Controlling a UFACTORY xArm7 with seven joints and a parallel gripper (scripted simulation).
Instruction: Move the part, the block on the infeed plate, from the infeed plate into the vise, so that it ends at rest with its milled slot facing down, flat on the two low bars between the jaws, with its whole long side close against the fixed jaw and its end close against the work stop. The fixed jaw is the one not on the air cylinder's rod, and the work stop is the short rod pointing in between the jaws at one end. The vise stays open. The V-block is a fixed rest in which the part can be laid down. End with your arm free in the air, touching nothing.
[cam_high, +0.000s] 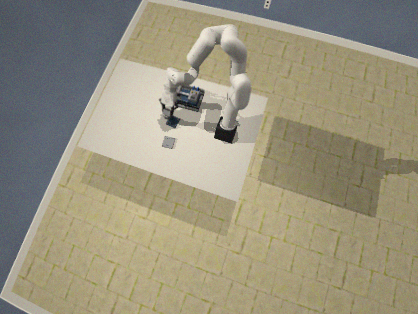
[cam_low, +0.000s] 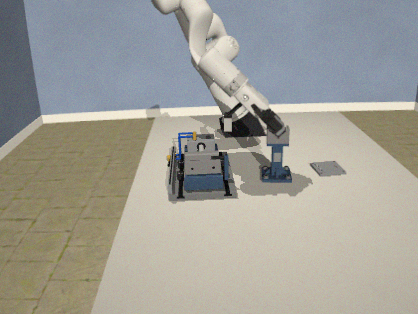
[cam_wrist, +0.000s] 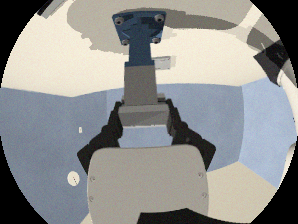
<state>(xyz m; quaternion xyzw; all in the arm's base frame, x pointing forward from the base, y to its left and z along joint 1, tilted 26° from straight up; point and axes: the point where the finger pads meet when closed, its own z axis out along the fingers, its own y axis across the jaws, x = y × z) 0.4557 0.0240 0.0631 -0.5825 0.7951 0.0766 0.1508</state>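
Observation:
My gripper (cam_low: 278, 133) is shut on the part (cam_wrist: 143, 107), a grey block, and holds it directly over the blue V-block (cam_low: 276, 165), to the right of the vise. In the wrist view the block sits between my two dark fingers, in line with the V-block's blue base (cam_wrist: 139, 27) below. I cannot tell whether the part touches the V-block. The vise (cam_low: 200, 167) stands open to the left, with a blue hose at its far end. The infeed plate (cam_low: 327, 168) lies bare to the right. The overhead view shows the gripper (cam_high: 169, 106) beside the vise (cam_high: 190, 97).
The arm's base (cam_high: 226, 131) stands behind the vise on the pale mat. The V-block (cam_high: 172, 121) and the infeed plate (cam_high: 169, 143) lie in a row toward the mat's front. Tiled floor surrounds the mat.

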